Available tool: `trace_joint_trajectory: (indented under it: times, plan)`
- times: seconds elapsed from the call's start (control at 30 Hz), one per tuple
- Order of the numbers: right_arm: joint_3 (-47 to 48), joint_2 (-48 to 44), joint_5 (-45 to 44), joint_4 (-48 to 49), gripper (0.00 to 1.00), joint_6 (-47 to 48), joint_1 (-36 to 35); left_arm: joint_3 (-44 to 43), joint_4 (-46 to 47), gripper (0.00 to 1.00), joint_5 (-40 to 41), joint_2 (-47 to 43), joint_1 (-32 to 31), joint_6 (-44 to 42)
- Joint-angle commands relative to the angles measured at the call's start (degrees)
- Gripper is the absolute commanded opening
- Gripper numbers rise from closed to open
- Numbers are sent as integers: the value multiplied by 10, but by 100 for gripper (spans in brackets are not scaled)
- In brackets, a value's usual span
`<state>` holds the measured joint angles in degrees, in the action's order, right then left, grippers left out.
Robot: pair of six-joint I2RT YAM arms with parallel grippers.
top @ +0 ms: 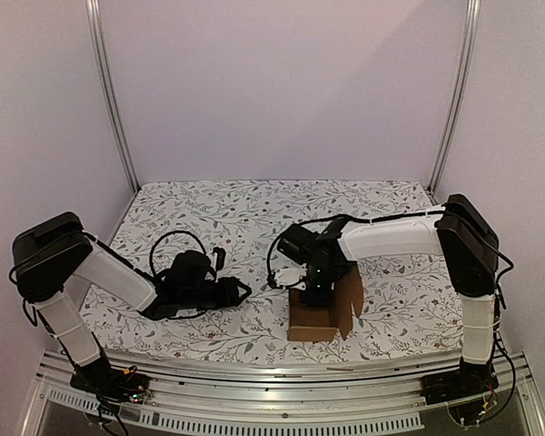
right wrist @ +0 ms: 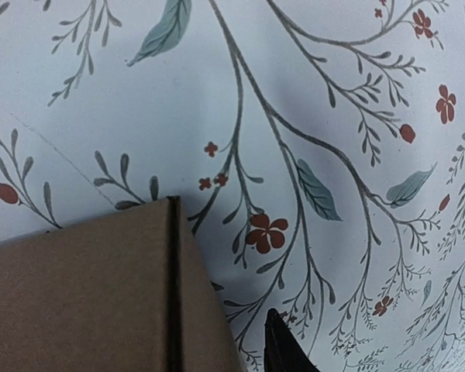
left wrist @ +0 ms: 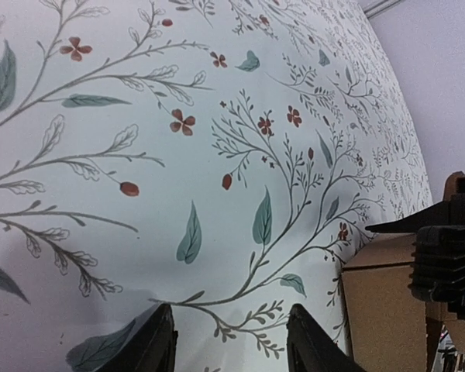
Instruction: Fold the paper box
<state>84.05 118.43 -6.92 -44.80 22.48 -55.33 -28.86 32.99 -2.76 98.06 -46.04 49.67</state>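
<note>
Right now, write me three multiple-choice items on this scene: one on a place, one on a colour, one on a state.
1. The paper box stands: A. by the floral tablecloth's near edge; B. against the back wall; C. on the left arm.
2. The box is: A. white; B. brown; C. blue.
3. The left gripper is: A. shut on the box; B. open and empty; C. shut on the cloth.
Key: 1 A, the top view shows it at the cloth's near edge; 2 B, plain kraft cardboard; 3 B, its fingers stand apart over bare cloth.
</note>
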Motion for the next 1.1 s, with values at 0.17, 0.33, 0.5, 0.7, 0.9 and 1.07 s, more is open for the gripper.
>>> trace_joint_trajectory:
  times: [0.17, 0.33, 0.5, 0.7, 0.9, 1.07]
  plan:
    - [-95, -19, -107, 157, 5, -11, 0, 8, -12, 49, -22, 59, 5, 20]
    - [-136, -62, -188, 243, 2, 1, -5, -16, 20, 49, -29, 110, -17, 39]
    - [-125, -22, -267, 271, 3, 45, -16, -22, 51, 49, -32, 130, -24, 59]
    - [-108, -21, -187, 212, 7, 21, -8, -9, 47, 48, -25, 111, -23, 54]
    - [-57, -50, -99, 130, 16, 7, 7, 11, 27, 48, -9, 70, -23, 42]
    - [6, -108, -32, 53, 35, 23, 15, 17, -16, 49, 6, 22, -22, 13]
